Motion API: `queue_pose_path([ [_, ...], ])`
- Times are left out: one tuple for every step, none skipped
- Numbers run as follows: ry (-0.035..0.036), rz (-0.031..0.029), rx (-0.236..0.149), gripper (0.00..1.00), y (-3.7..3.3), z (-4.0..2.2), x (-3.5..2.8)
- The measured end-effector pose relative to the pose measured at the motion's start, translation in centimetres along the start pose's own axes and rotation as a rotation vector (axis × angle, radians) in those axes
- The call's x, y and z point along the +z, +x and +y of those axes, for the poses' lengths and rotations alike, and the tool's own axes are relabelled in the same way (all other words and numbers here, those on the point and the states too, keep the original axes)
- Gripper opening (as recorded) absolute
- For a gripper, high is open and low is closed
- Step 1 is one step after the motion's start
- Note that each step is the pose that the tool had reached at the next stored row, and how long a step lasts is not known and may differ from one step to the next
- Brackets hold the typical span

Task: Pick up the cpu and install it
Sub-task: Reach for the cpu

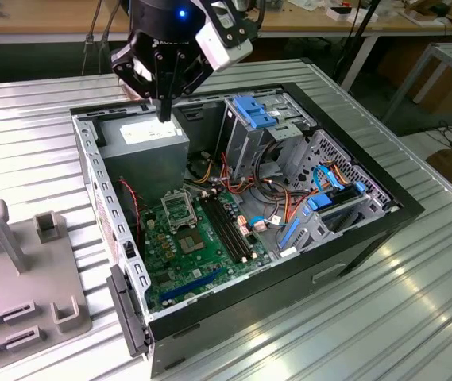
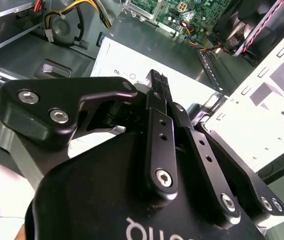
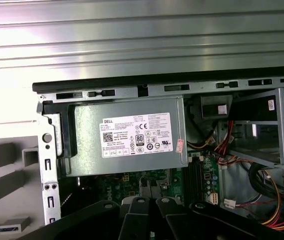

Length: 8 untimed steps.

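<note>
Gripper [image 1: 164, 109] closed, above power supply [image 1: 144, 136], apart from socket [image 1: 179, 211].

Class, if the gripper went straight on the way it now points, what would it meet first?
Probably the power supply: the gripper points down at its labelled top inside the computer case. How far above it the gripper hangs is unclear.
</note>
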State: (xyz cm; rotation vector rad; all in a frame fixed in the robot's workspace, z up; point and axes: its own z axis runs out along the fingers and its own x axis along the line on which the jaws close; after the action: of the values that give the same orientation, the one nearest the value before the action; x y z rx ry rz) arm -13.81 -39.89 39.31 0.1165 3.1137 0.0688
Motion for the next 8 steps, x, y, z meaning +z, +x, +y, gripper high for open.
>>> queue_pose_path([
  [0.0,-0.0001,0.0,0.11,0.04,0.0,0.0],
  [-0.0001,0.0,0.0,0.11,0.09,-0.01,0.0],
  [0.0,0.0,0.0,0.11,0.13,-0.01,0.0],
  [0.0,0.0,0.0,0.11,0.17,-0.01,0.0],
  [-0.0001,0.0,0.0,0.11,0.2,-0.01,0.01],
  [-0.0001,-0.0001,0.0,0.11,0.25,-0.02,0.01],
  [-0.0001,0.0,0.0,0.11,0.28,-0.02,0.01],
  [-0.0001,-0.0001,0.0,0.11,0.34,-0.03,0.01],
])
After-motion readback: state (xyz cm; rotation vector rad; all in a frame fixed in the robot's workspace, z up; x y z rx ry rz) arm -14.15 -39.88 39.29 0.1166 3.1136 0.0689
